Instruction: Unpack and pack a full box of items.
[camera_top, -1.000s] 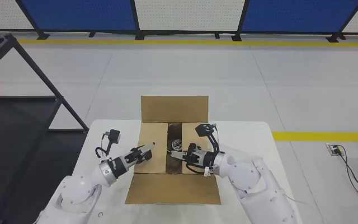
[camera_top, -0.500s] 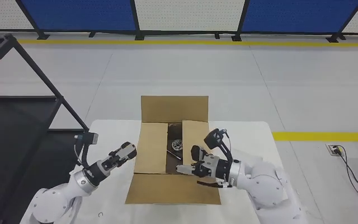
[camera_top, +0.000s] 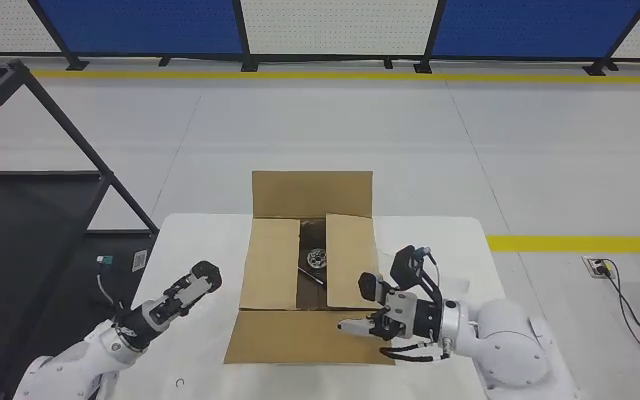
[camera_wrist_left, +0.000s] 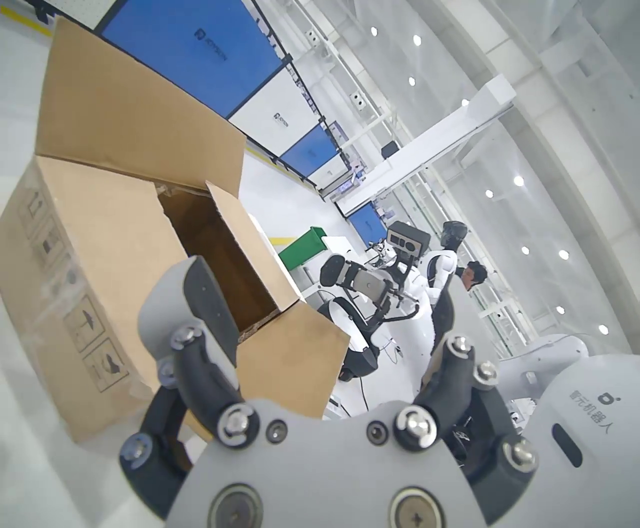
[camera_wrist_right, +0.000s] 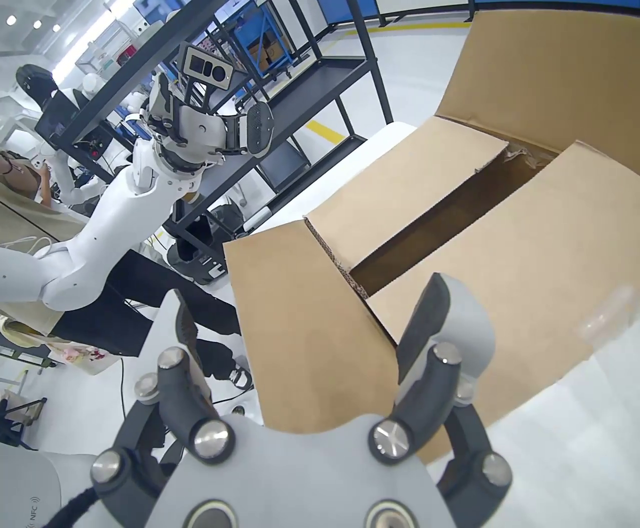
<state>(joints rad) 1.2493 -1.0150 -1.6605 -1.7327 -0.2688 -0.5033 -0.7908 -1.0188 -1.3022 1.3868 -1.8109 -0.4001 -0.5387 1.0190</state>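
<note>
A brown cardboard box (camera_top: 270, 265) stands mid-table. Its back flap (camera_top: 311, 193) is laid outward, and the two side flaps are folded inward with a narrow gap between them. Through the gap I see a small round item (camera_top: 316, 257) and a dark thin item (camera_top: 310, 276) inside. My left gripper (camera_top: 205, 275) is off the box's left side, open and empty, pointing past the box. My right gripper (camera_top: 360, 307) is open and empty over the box's front right corner, its fingers (camera_wrist_right: 440, 310) astride the front flap (camera_wrist_right: 300, 320).
The white table (camera_top: 200, 235) has bare room on both sides of the box. A black metal rack (camera_top: 60, 140) stands off the table's left side. Yellow floor lines (camera_top: 560, 243) run to the right and behind.
Both arms have drawn back from the box opening toward the near side. The left gripper swung out leftward, away from the left flap. The right gripper left the gap and now sits at the front flap.
</note>
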